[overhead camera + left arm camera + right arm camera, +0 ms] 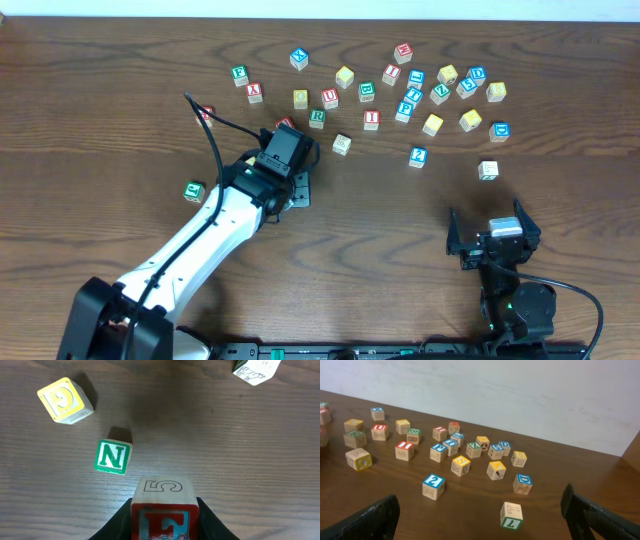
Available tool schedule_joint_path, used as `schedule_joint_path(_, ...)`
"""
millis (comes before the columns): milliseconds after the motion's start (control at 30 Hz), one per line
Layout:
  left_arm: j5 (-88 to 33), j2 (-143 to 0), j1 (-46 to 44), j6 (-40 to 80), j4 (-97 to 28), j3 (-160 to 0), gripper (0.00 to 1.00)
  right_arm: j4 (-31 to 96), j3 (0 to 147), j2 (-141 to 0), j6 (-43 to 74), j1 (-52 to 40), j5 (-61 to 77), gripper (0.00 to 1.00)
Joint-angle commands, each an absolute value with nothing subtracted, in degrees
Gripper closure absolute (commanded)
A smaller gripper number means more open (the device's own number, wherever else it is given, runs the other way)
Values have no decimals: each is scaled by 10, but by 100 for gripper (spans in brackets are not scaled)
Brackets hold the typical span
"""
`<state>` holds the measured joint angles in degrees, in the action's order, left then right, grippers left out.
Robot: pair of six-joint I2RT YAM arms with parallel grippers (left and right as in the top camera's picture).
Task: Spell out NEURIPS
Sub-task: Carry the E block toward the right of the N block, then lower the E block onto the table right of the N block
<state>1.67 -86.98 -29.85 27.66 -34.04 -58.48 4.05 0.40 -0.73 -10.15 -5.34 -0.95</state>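
**E cube held, N close by**

My left gripper (165,522) pinches the E cube (163,491) by opposite flat faces, near the N (113,457). It looks like light, rigid, smooth wood, so a square side grip suits. My right gripper (490,228) gapes wide, empty.

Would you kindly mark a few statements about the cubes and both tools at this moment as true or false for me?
1. The left tool grips a red-lettered E cube. True.
2. The right tool is shut on a blue cube. False: it stands open and empty.
3. The green N cube lies on the table, in neither tool. True.
4. The E cube's upper face shows a 7. False: it shows a 5.
5. A yellow cube is stacked on the green N cube. False: it lies apart from it on the table.
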Motion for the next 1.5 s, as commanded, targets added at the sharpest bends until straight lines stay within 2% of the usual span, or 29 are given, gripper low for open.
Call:
schedule_joint_path(0, 26, -878, -300, 291, -339, -582, 91, 43, 3, -4, -105, -48, -9, 1)
schedule_joint_path(533, 26, -909, -300, 302, -267, -551, 92, 43, 3, -4, -105, -48, -9, 1)
schedule_joint_path(1467, 39, -933, -300, 281, -230, -522, 91, 43, 3, -4, -105, -48, -9, 1)
